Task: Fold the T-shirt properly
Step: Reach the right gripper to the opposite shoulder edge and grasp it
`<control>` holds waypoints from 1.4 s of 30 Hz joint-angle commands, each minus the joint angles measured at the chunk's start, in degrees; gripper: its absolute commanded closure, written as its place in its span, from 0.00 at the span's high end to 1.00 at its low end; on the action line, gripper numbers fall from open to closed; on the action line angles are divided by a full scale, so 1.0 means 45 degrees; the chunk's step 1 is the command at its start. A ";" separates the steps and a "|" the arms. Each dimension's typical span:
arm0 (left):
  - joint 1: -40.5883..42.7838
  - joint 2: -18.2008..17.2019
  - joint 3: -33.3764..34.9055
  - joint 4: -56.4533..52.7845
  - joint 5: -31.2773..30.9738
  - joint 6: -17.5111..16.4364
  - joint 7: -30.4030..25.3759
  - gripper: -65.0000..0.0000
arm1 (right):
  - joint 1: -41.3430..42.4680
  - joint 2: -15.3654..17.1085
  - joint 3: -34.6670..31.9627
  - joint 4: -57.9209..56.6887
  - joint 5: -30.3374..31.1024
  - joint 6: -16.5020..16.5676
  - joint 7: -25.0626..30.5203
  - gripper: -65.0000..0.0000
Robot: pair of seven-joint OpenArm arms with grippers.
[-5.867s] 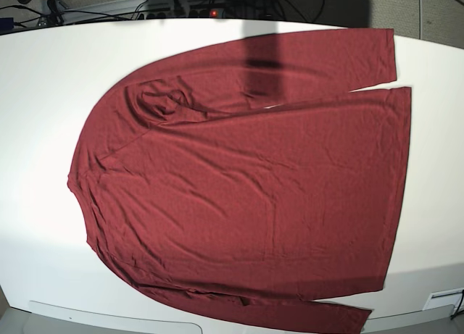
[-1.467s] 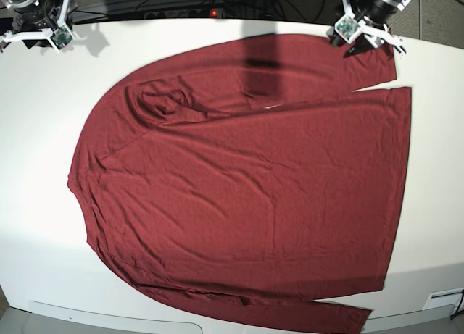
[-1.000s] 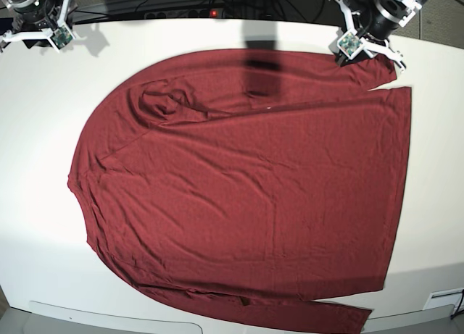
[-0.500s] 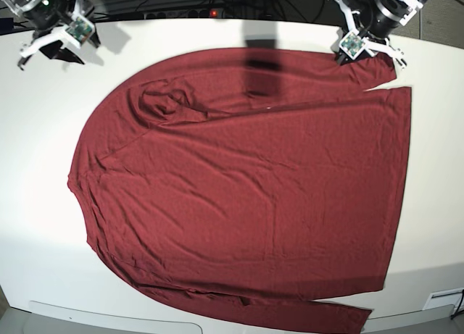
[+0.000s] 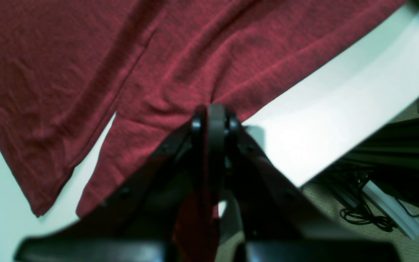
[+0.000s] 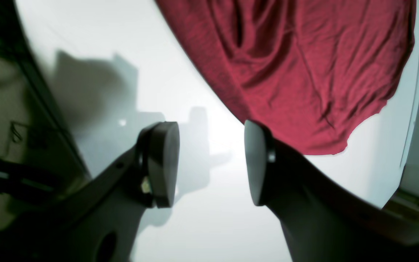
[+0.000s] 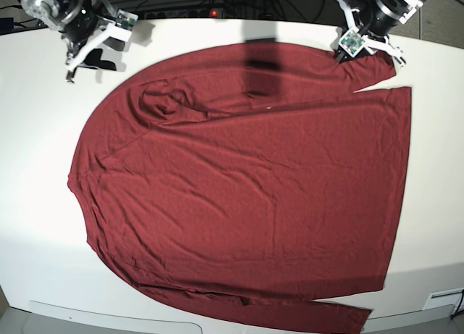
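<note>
The maroon T-shirt [image 7: 246, 189] lies spread flat over the white table [image 7: 43, 167], its neck end to the left and its hem to the right. At the far right, my left gripper [image 7: 341, 56] is shut on the far edge of the upper sleeve. The left wrist view shows that gripper [image 5: 211, 116] with jaws pressed together and the red fabric [image 5: 158, 65] puckering into them. My right gripper [image 7: 81, 67] hovers open over bare table at the far left, just off the shirt's curved edge. Nothing lies between its fingers [image 6: 162, 163], and the cloth [image 6: 296, 65] lies beyond them.
Cables and a power strip [image 7: 181, 8] run behind the table's far edge. A white fixture [image 7: 442, 301] sits at the near right corner. The lower sleeve [image 7: 341, 316] reaches close to the table's front edge.
My right arm has swung in from the far left corner toward the shirt and its jaws have widened. The left gripper has closed on the sleeve, after dragging it slightly inward.
</note>
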 commanded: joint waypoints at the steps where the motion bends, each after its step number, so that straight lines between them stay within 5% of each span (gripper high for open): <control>1: 0.0214 -0.0044 0.0034 -0.0107 0.0340 -0.0520 0.0816 0.00 | 0.0267 0.0204 -0.0126 -0.0170 -0.0092 -0.0165 0.0039 0.45; 18: 0.0219 -0.0044 0.0034 -0.0107 0.0345 -0.0525 0.0821 0.00 | 0.4541 0.0136 -0.3415 -0.3303 -0.0092 -0.0112 0.0044 0.45; 23: 0.0219 -0.0044 0.0034 -0.0107 0.0340 -0.0525 0.0821 0.00 | 0.5085 0.0136 -0.4080 -0.3492 -0.0097 0.0787 0.0044 0.45; 32: 0.0248 -0.0044 0.0029 -0.0107 0.0335 -0.0520 0.0816 0.00 | 0.5464 0.0141 -0.4211 -0.3492 0.0015 0.1399 -0.0763 0.00; 38: 0.0651 -0.0049 -0.0175 0.0869 -0.0529 -0.0364 0.0811 0.00 | 0.5459 0.0165 -0.4211 -0.3293 0.0826 -0.1826 -0.1020 0.00; 42: 0.1039 -0.0044 -0.0816 0.2599 -0.1379 0.0199 0.0816 0.00 | 0.5479 0.0180 -0.4187 -0.2652 0.1268 -0.2846 -0.1020 0.00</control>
